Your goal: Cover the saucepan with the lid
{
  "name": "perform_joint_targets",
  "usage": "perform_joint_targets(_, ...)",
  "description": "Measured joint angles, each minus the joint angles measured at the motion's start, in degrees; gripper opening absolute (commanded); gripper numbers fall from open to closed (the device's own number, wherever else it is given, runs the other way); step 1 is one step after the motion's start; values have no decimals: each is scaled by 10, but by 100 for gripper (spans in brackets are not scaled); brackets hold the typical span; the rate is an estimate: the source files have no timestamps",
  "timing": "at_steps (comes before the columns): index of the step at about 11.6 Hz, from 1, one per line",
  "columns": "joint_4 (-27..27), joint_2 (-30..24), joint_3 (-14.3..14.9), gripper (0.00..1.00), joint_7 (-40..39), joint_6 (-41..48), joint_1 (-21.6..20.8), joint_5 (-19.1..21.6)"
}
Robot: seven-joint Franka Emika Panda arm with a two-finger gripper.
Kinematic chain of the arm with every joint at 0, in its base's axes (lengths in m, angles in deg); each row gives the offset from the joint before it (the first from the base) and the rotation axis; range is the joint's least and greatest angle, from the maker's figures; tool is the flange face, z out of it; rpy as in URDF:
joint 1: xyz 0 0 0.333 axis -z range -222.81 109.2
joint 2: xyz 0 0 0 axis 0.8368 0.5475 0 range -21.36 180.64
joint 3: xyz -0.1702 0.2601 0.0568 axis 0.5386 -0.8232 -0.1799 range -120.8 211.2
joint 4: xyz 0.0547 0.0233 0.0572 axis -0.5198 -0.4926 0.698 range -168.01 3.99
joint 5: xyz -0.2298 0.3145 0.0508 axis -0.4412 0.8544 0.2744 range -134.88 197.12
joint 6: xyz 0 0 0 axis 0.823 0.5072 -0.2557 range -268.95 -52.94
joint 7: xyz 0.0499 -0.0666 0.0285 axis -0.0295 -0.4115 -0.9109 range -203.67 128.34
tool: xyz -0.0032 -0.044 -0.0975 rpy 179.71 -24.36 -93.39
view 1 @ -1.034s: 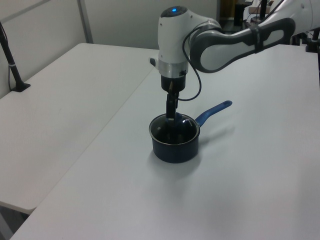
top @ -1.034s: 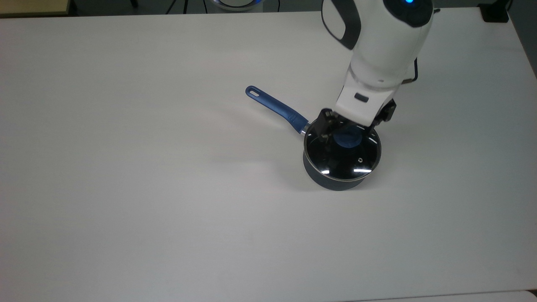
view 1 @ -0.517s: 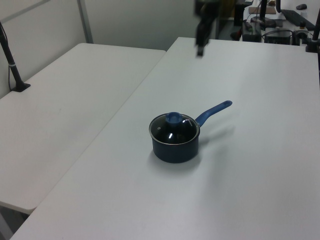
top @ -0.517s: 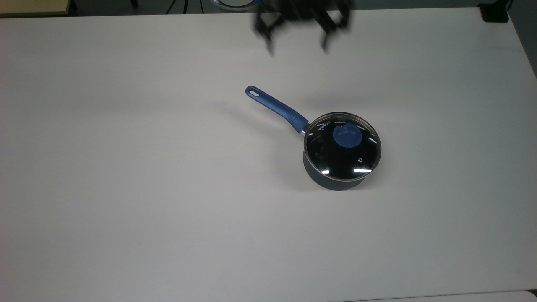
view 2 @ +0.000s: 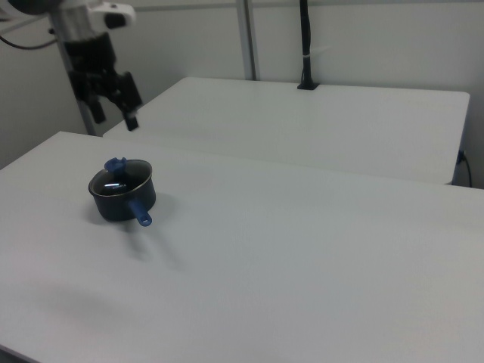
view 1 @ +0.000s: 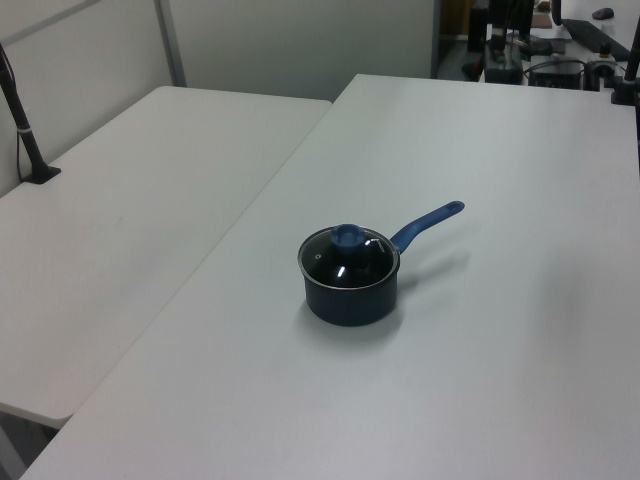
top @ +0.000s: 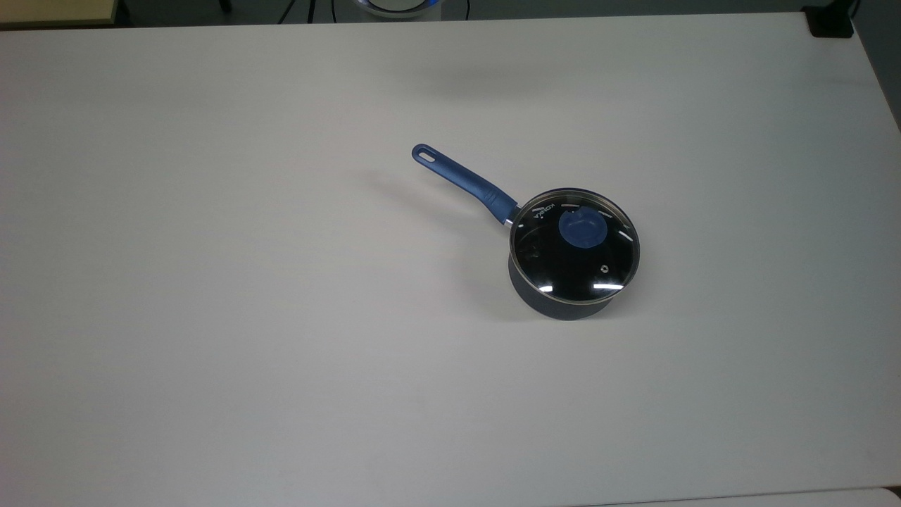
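The dark navy saucepan [top: 556, 304] stands on the white table [top: 211, 317], its long blue handle [top: 461, 176] pointing to the top view's upper left. The glass lid [top: 598, 271] lies flat on the saucepan's rim, blue knob [top: 583, 229] at its centre. Both also appear in the left view, saucepan [view 1: 350, 302] under lid [view 1: 365, 258], and in the right view, saucepan [view 2: 117, 207] under lid [view 2: 125, 180]. My gripper [view 2: 115, 119] hangs open and empty well above the table, up and to the right view's left of the pan.
A second white table [view 1: 120, 230] adjoins this one with a seam between them. A black clamped post [view 2: 305, 45] stands at its far edge. A black object [top: 830, 21] sits at the top view's upper right corner. Desks with equipment [view 1: 560, 50] lie beyond.
One second ago my gripper stood over the lid with its fingers beside the knob. It has since risen and pulled away toward the top view's top. The lid stayed on the saucepan.
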State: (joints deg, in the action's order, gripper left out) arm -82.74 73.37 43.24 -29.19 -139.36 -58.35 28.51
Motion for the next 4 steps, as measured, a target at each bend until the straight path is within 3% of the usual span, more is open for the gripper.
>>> perform_joint_targets(4,-34,13,2,100,-104,-81,68,33)
